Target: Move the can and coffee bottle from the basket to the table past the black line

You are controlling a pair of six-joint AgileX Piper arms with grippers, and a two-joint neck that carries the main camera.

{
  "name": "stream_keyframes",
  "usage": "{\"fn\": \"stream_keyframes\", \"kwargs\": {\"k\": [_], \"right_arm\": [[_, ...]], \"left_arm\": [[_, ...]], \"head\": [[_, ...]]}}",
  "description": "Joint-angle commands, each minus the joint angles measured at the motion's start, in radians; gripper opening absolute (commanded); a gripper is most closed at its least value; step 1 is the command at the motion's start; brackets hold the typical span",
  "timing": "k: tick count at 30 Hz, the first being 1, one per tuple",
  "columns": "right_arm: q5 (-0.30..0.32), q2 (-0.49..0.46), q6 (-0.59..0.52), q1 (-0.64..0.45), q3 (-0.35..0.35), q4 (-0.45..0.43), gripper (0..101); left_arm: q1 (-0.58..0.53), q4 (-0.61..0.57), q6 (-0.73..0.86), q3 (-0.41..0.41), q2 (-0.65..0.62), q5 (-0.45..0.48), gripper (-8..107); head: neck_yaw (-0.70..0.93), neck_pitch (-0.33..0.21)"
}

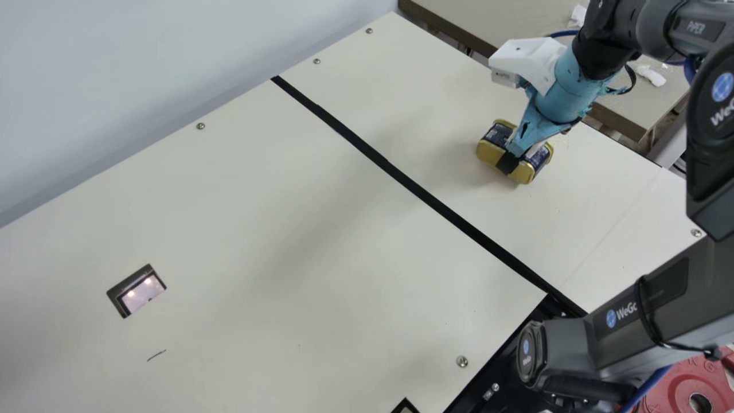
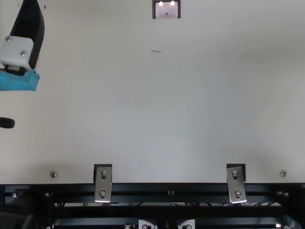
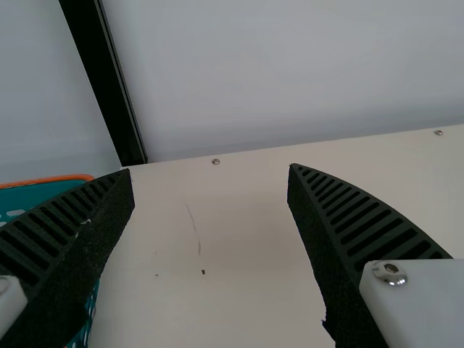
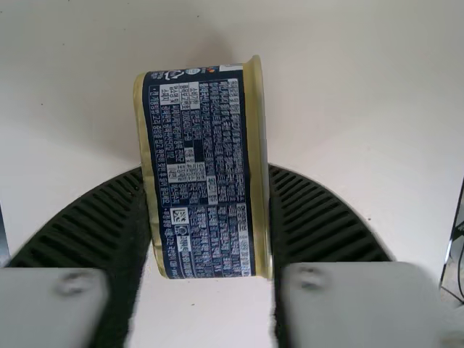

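Cream table, right arm angled down, fingers apparently gripping can

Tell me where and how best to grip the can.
Come from above, with the jaws across the can on its two opposite gold-rimmed ends, near mid-length. It lies tipped on its side, a labelled wall facing up, leaving those ends to the jaws. The right gripper has this grip; I'd keep it.

We're reading "PiPER" and "WeGo" on the right arm in the main view! Over in the right wrist view, we catch dense Korean print across the can, too small to read.
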Motion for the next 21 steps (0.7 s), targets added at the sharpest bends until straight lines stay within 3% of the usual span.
{"fn": "stream_keyframes", "kwargs": {"k": [1,11,16,21], "right_arm": [[0.0,-0.003,0.001,-0.003,0.004,0.004,101],[-0.017,-0.089,-0.014,-0.002,-0.012,0.035,101],[0.053,-0.152,-0.05,0.005,-0.062,0.155,101],[0.174,-0.208,-0.066,0.018,-0.113,0.301,101]], "left_arm": [[0.0,0.0,0.0,0.0,0.0,0.0,90],[0.0,0.0,0.0,0.0,0.0,0.0,90],[0.0,0.0,0.0,0.0,0.0,0.0,90],[0.0,0.0,0.0,0.0,0.0,0.0,90]], "head": [[-0.022,-0.004],[-0.022,-0.004],[-0.022,-0.004],[-0.022,-0.004]]}}
